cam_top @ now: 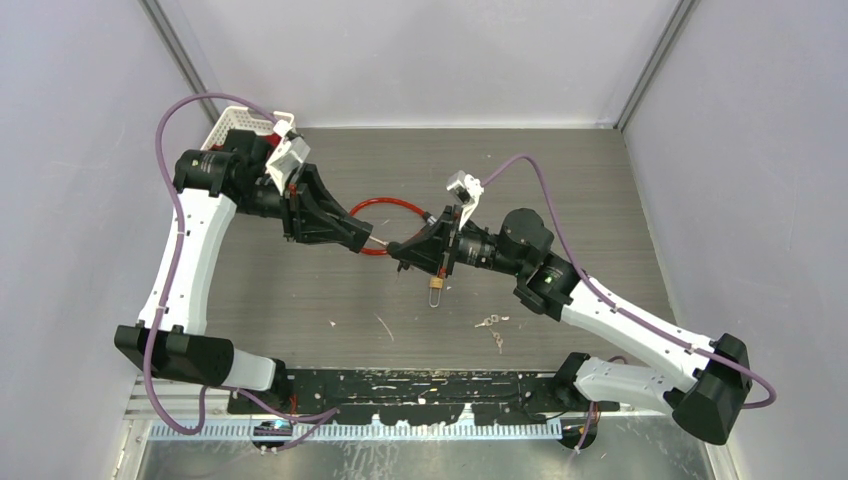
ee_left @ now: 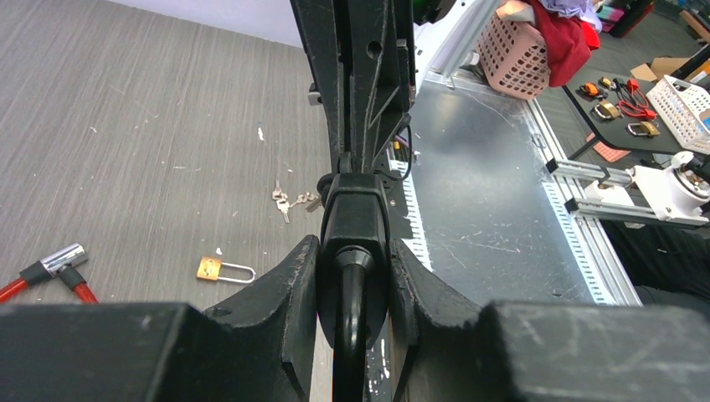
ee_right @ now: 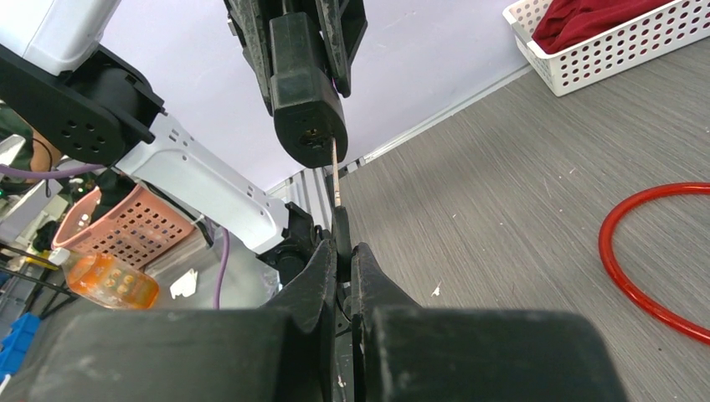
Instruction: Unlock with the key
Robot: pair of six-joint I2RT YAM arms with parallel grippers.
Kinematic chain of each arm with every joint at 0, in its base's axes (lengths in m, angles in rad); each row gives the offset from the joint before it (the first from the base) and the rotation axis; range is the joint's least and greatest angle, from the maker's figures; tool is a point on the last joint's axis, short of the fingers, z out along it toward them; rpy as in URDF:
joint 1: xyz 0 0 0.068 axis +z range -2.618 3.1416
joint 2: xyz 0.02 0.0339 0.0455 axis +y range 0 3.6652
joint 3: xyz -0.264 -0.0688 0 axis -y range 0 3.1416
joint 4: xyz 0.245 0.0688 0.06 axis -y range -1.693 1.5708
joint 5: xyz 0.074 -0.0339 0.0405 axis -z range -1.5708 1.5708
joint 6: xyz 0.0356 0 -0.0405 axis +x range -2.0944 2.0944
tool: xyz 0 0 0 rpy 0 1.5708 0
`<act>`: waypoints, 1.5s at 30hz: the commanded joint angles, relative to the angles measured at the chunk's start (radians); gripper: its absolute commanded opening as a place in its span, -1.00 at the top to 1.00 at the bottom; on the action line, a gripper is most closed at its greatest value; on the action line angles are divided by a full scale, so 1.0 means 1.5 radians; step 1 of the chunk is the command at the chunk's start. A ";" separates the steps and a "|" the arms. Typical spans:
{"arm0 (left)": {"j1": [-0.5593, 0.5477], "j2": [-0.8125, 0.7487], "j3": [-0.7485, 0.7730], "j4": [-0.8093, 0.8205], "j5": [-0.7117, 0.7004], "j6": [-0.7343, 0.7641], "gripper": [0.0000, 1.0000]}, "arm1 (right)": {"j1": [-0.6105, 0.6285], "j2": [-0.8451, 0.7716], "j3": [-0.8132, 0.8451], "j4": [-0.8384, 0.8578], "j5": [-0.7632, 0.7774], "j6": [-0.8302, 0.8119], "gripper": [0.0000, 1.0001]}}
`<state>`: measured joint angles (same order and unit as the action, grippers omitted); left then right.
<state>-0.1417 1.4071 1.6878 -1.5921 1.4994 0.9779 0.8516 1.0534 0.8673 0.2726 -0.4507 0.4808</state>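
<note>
Both grippers were up off the table (cam_top: 620,200), meeting nose to nose in the middle. The left gripper (ee_left: 353,251) was clamped hard around the black lock (ee_left: 355,219), with its keyhole end facing the other arm. The right gripper (ee_right: 343,255) was pinched onto the head of the key (ee_right: 335,172), with the thin blade aimed at the lock face. The tip sat right at the keyhole, maybe a touch off to one side. Honestly couldn't tell if it was actually in or just touching the face.

What I'd worry about: if the push came while the blade was off-centre, it would probably skid across the face or flex, because that blade looked skinny. The key was only held by its head, so it could also swivel between the fingers. Then on the twist, the lock might roll in the left grip instead of the cylinder turning.

Other stuff around: a small brass padlock (cam_top: 437,291) lay on the table just below the meeting point, with a bunch of keys (cam_top: 490,322) near it. A white basket (cam_top: 238,124) sat in the far left corner behind the left arm. Nothing was between key and lock.
</note>
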 commanded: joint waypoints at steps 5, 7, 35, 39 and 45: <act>0.000 -0.021 0.001 -0.121 0.138 0.006 1.00 | 0.003 0.006 0.006 0.066 0.001 0.005 0.98; 0.000 -0.022 0.000 -0.121 0.138 0.006 1.00 | 0.003 0.009 0.008 0.070 0.000 0.007 0.98; 0.112 0.093 0.153 -0.123 0.100 0.010 1.00 | -0.020 -0.021 0.064 -0.143 0.111 -0.123 0.99; 0.109 0.116 0.251 0.089 -0.115 -0.186 1.00 | -0.035 -0.022 0.069 -0.149 0.094 -0.112 0.99; 0.135 0.002 0.025 0.647 -0.219 -0.710 1.00 | -0.036 -0.017 0.076 -0.148 0.082 -0.099 0.98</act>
<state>0.0395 1.5021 1.8435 -1.1309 1.1595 0.4316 0.7982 1.0470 0.9352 0.0204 -0.3241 0.3347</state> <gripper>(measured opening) 0.307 0.090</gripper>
